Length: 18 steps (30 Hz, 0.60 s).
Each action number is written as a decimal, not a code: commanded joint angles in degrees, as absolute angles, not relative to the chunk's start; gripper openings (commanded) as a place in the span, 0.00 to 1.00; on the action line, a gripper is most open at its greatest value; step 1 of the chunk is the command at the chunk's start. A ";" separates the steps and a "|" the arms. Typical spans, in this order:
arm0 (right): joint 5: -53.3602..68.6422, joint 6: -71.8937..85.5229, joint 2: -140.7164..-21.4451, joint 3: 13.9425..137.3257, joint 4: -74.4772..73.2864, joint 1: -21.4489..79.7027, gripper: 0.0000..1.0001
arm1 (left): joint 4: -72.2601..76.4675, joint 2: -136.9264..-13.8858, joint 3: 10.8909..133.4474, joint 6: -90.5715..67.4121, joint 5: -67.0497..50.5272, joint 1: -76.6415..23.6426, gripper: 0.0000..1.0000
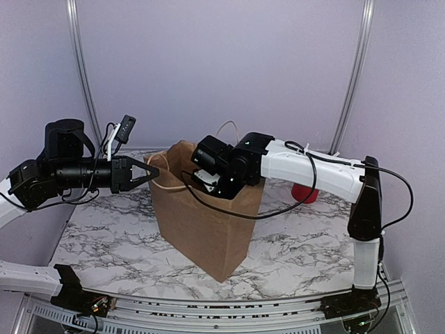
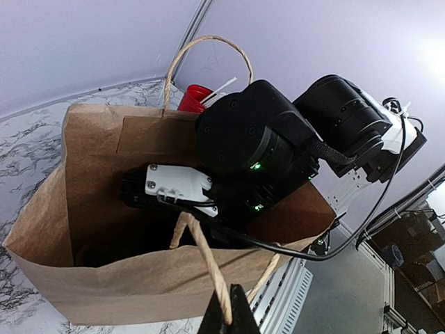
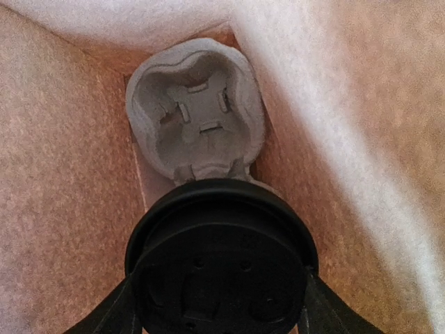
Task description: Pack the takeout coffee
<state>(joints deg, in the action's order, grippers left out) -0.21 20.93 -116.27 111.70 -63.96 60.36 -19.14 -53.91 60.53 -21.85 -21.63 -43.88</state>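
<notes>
- takeout coffee (image 3: 221,268) is held inside the paper bag (image 1: 201,229), above the pulp tray (image 3: 197,115).
- right gripper (image 3: 219,313) is clamped on its sides; left gripper (image 1: 148,172) is pinched on the bag's handle (image 2: 205,264).
- paper wall is judged light, crushable; best gripped gently under the lid.

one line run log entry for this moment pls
phase: packing | right end effector: in paper bag, shut on takeout coffee | left end effector: shut on bag handle | bag floor: cup carrier
</notes>
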 commanded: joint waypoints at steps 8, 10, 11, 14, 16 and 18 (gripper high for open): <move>-2.35 21.07 -120.28 124.57 -75.59 61.47 0.49 | -18.87 -54.39 59.41 -20.97 -18.83 -44.03 0.00; -2.33 21.01 -120.63 126.22 -76.86 61.76 0.49 | -19.18 -54.47 59.54 -20.77 -18.58 -44.03 0.00; -2.20 21.01 -120.79 126.79 -77.30 61.85 0.49 | -19.25 -54.56 59.58 -20.67 -18.41 -44.03 0.00; -1.85 21.09 -120.71 127.47 -78.42 62.11 0.49 | -19.75 -54.90 59.79 -20.39 -17.60 -43.99 0.00; -1.28 21.17 -120.09 126.60 -78.57 62.22 0.49 | -20.04 -55.14 59.98 -20.30 -17.06 -44.03 0.00; -0.30 21.26 -119.41 125.23 -78.57 62.34 0.49 | -20.34 -55.28 60.11 -20.30 -16.60 -44.01 0.00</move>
